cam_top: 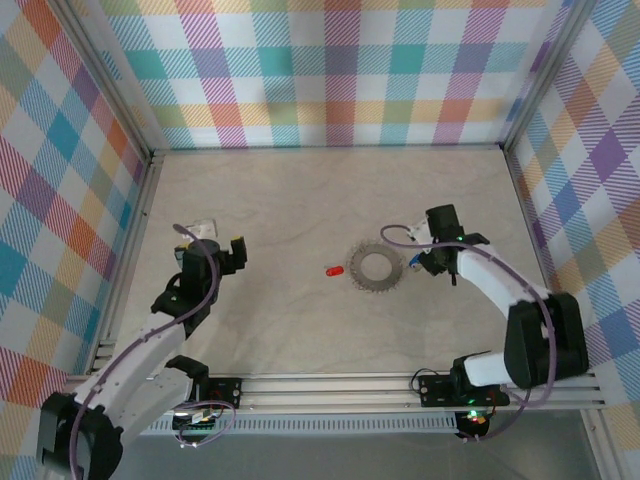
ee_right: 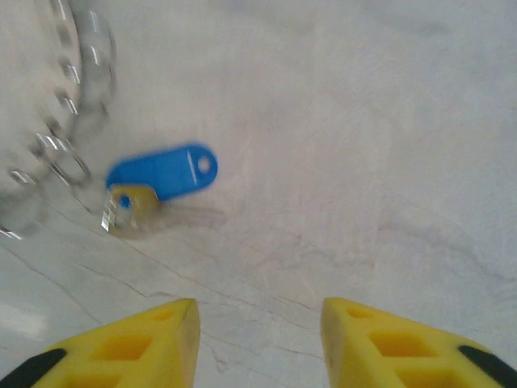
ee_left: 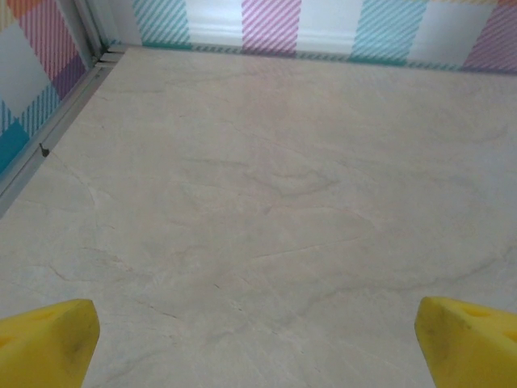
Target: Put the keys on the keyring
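The keyring lies as a spiky silver wreath at mid-table, with a small red piece (cam_top: 333, 271) just to its left. The wide keyring itself is easy to make out. In the right wrist view the keyring's edge is a blur at the upper left. Beside it lie a blue tag (ee_right: 166, 171) and a single key with a pale head (ee_right: 129, 208). My right gripper (cam_top: 425, 262) (ee_right: 258, 339) hovers open just right of the wreath, holding nothing. My left gripper (cam_top: 220, 238) (ee_left: 258, 347) is open over bare table at the left.
Checked walls (cam_top: 330, 70) with metal rails enclose the pale marble-look table (cam_top: 300, 200) on three sides. The left gripper is close to the left wall rail (ee_left: 48, 153).
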Controlling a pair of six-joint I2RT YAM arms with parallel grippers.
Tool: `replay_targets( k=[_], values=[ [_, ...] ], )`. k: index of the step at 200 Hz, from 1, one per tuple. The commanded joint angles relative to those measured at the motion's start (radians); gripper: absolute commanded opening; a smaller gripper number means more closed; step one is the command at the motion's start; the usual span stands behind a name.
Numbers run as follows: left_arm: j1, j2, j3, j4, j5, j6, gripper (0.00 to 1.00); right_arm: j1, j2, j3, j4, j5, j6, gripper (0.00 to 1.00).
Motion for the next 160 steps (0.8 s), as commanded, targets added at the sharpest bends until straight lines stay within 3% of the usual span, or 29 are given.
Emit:
replay_targets(
  k=[1,12,17,20,23,76,107,126,160],
  values=[
    [0.011,0.088,0.003,0.094,0.014,0.06,1.0,-0.011,-0.148,-0.038,0.096,-0.171,0.143,0.52],
    [0.011,0.119,-0.008,0.136,0.021,0.08,1.0,-0.012,-0.235,-0.065,0.145,-0.194,0.21,0.55],
    [0.012,0.13,-0.01,0.15,0.029,0.093,1.0,-0.011,-0.273,-0.08,0.174,-0.206,0.229,0.75],
    [0.011,0.138,-0.01,0.155,0.032,0.098,1.0,-0.012,-0.296,-0.089,0.189,-0.207,0.242,0.95],
    [0.013,0.145,-0.01,0.162,0.033,0.103,1.0,-0.012,-0.315,-0.098,0.202,-0.206,0.258,1.0],
    [0.063,0.307,-0.013,0.321,0.114,0.201,1.0,-0.011,-0.521,-0.26,0.391,-0.204,0.343,1.0],
    [0.134,0.437,-0.056,0.492,0.148,0.195,1.0,-0.011,-0.561,-0.494,0.726,-0.102,0.384,1.0],
    [0.144,0.454,-0.11,0.64,0.178,0.185,1.0,-0.023,-0.479,-0.594,0.931,-0.085,0.39,1.0],
    [0.18,0.574,-0.076,0.73,0.268,0.233,1.0,-0.092,-0.096,-0.586,1.275,-0.173,0.382,1.0]
  ],
)
